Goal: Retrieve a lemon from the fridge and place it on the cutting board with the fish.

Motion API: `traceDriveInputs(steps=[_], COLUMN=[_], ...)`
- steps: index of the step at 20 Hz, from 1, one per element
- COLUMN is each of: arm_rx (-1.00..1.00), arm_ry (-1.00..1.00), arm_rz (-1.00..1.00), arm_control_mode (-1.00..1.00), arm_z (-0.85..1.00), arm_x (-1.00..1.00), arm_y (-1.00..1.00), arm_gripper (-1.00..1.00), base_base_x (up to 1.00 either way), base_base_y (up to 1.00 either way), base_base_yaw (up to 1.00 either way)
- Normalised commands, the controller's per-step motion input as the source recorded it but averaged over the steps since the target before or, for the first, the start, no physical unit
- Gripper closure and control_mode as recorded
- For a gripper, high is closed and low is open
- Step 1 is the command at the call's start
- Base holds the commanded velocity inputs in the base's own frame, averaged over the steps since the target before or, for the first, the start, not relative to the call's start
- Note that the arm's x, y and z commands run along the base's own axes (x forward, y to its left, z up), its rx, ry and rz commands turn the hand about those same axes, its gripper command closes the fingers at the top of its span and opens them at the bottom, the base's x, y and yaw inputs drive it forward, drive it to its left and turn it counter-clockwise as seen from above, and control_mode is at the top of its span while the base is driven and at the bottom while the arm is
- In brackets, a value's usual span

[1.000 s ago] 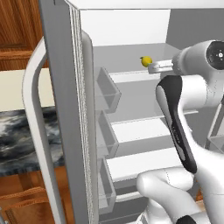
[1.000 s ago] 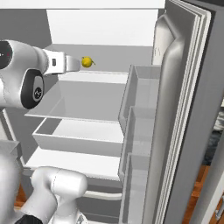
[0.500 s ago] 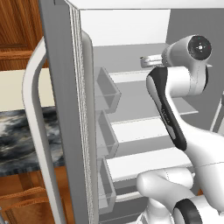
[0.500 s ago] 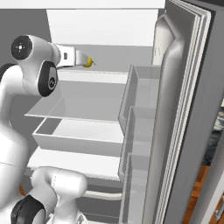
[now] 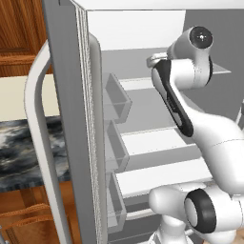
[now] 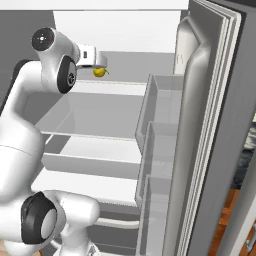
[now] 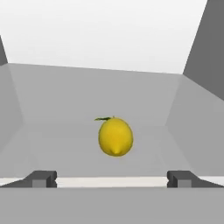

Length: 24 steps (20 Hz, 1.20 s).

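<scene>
The two small dark finger tips (image 7: 41, 178) stand far apart at the bottom of the hand view, so the jaws are spread wide and hold nothing. Midway between them the two-finger gripper (image 7: 112, 179) points straight at the small bright yellow roundish lemon (image 7: 115, 136), which sits ahead of the tips, clear of both and centred in the gap. The fruit rests on a pale grey shelf, its pointed tip toward the camera and a small green leaf at its top left.

In the right base view the gripper (image 6: 100, 61) is at the upper shelf, with the lemon (image 6: 100, 72) just beside and slightly below its end. Whether they touch there cannot be told.

Around them is the white interior of the tall grey French-door fridge (image 6: 120, 35), with flat glass shelves below the lemon's shelf. The open right door (image 6: 210, 130) carries clear bins on its inner side. In the left base view the open left door (image 5: 71, 119) has a long white curved handle (image 5: 40, 143), and the white arm with dark joints (image 5: 190, 95) reaches up into the upper compartment.
</scene>
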Motion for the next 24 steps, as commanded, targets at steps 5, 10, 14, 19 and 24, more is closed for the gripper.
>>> traceDriveInputs(steps=[5,10,14,19,24], arm_rx=[0.0,0.0,0.0,0.0,0.0], arm_ry=[0.01,0.0,0.02,0.08,0.02], arm_rz=[0.0,0.0,0.0,-0.01,-0.01], arm_control_mode=[-1.0,-1.0,-1.0,-1.0,-1.0], arm_z=[-0.07,-0.08,-0.04,0.0,-0.02], arm_x=[0.45,0.38,0.42,0.07,0.0], arm_y=[0.0,0.0,0.0,0.0,0.0], arm_gripper=[-1.0,-1.0,-1.0,-1.0,-1.0], base_base_x=[0.0,0.0,0.0,0.0,0.0], base_base_y=[0.0,0.0,0.0,0.0,0.0], base_base_yaw=[0.0,0.0,0.0,0.0,0.0])
